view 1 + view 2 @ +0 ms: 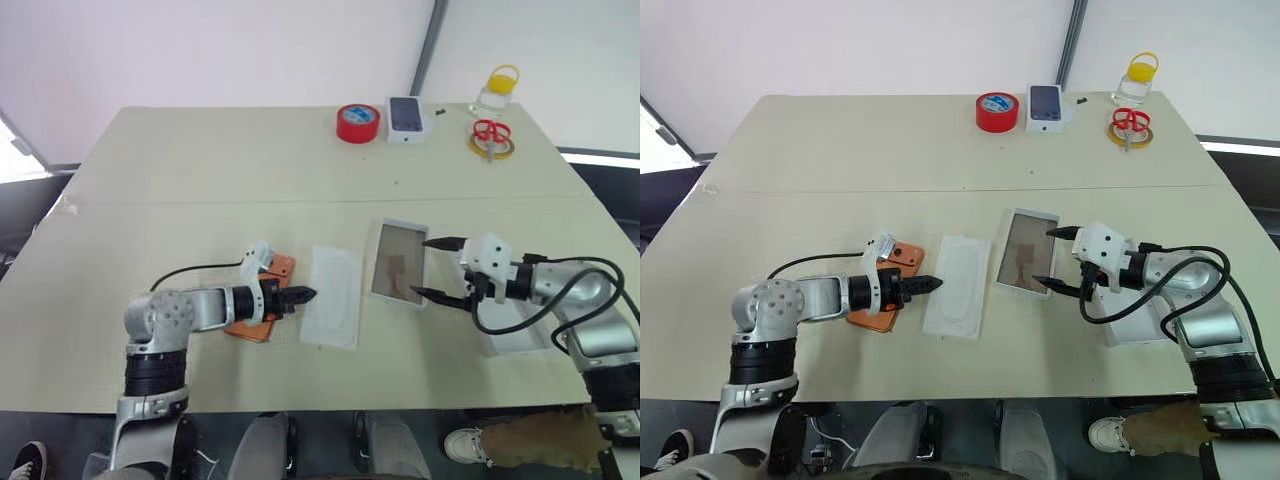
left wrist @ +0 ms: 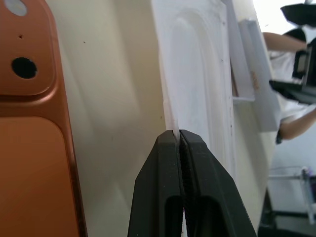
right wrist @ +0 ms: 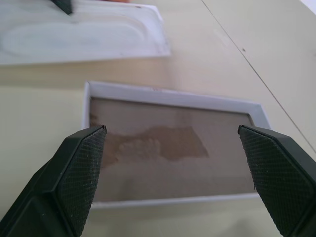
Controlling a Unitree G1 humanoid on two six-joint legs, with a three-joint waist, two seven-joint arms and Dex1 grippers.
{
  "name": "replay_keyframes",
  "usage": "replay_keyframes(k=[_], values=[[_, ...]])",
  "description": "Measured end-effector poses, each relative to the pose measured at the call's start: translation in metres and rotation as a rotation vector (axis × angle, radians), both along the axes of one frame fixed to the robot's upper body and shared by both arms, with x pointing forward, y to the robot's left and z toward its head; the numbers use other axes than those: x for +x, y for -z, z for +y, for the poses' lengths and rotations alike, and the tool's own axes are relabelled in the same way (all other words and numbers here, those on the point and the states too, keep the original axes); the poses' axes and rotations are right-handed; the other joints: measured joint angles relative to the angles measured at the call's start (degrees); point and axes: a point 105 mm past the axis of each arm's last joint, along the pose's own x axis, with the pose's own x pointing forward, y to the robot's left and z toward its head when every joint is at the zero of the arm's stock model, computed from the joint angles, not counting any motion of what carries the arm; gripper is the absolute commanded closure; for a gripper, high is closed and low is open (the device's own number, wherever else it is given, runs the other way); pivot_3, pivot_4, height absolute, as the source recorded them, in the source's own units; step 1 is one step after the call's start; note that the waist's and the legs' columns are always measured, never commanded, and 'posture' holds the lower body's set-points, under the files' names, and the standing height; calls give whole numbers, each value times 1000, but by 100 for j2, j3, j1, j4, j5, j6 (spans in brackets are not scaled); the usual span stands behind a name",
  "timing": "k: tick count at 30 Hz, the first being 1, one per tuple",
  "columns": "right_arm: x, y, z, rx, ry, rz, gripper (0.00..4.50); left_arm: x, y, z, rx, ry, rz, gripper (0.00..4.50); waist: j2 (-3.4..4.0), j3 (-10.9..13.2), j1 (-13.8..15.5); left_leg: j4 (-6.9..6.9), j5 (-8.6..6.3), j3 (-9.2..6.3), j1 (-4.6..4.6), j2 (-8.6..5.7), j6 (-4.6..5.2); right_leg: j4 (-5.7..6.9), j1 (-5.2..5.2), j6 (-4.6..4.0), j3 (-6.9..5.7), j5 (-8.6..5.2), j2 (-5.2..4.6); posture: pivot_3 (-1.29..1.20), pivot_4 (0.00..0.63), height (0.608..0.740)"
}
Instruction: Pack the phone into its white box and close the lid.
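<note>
- My left gripper (image 1: 306, 295), lower left of frame, has its jaws pinched on the near edge of the flat white card (image 1: 334, 296).
- The phone (image 1: 262, 300) lies beneath that wrist.
- My right gripper (image 1: 440, 268) is spread wide beside the white box (image 1: 399, 262), centre right.

Pretty bright, even daylight all over the table (image 1: 200, 170), nothing dim. Shadows are soft and short: a faint one under the left gripper (image 1: 308, 295) and another under the right gripper (image 1: 440, 268). Strong glare blows out the window strip (image 1: 15, 150) at the left edge. Up close from the left wrist, the black fingers (image 2: 168, 197) and the phone (image 2: 34, 148) look fairly sharp, and the far corner is washed out white.
</note>
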Motion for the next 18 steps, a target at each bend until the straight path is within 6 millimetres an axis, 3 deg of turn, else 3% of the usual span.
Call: replay_keyframes(k=[2,6,11,14,18], values=[[-6,2,10,8,-34,14,0,2,-2,3,10,-10,10,4448,-2,1,0,0,0,-2,0,0,0,1,0,5,-1,2,1,0,150,740],[-16,23,32,26,-86,94,0,12,-11,20,-5,-80,20,4448,-12,8,-16,0,0,-2,-9,5,-1,1,-12,5,-1,3,7,0,150,740],[-16,41,37,-73,-104,106,0,18,-25,26,-17,-104,-4,4448,-16,9,8,0,0,-1,-12,-2,-2,-2,-12,5,0,3,1,0,150,740],[-14,50,32,-108,-91,125,868,18,-25,27,-19,-113,-5,4500,-18,11,0,0,0,0,-12,-3,-2,-2,-13,2,0,1,0,0,150,740],[-13,49,27,-133,-94,134,2843,19,-25,25,-23,-117,-2,4500,-19,11,-2,0,1,-1,-12,-2,-3,-2,-13,3,0,2,0,0,150,740]])
